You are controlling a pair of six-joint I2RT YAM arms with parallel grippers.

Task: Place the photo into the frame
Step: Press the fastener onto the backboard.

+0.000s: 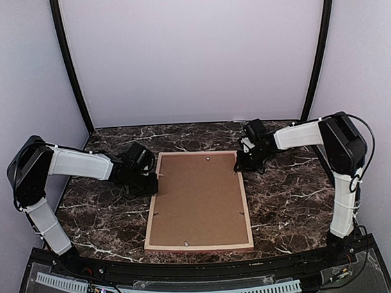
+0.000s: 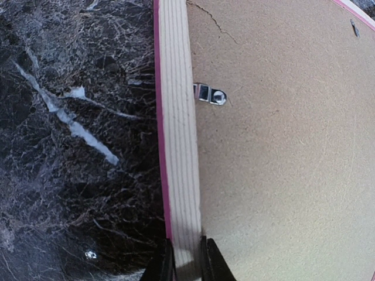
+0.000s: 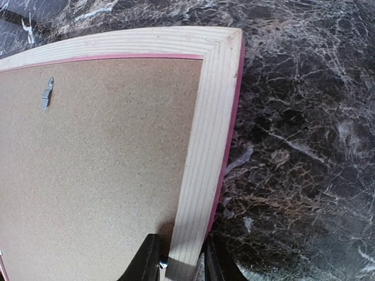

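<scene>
Item, left: left gripper (image 1: 150, 180), at the far half of the frame's left long rail, jaws pinching that rail from both sides; the wrist view shows its fingertips (image 2: 212, 260) tight against the tan wood, the rail running straight away from them. Item, centre: frame (image 1: 199, 247), lying face down on the marble table (image 1: 287, 195), tan back up and pink edge showing; long axis running from the arm bases toward the far wall, slightly skewed; brown backing board (image 1: 198, 198) seated within the moulding, a small metal turn-clip (image 2: 210, 95) at its left edge. Item, photo: not visible in any view; whether it lies under the board cannot be told. Item, right: right gripper (image 1: 240, 163), at the right long rail just short of the far right corner, jaws straddling the rail but not pressed to both faces. Governing relation: frame spans between both grippers, each already on a long rail, neither arm nearer.
</scene>
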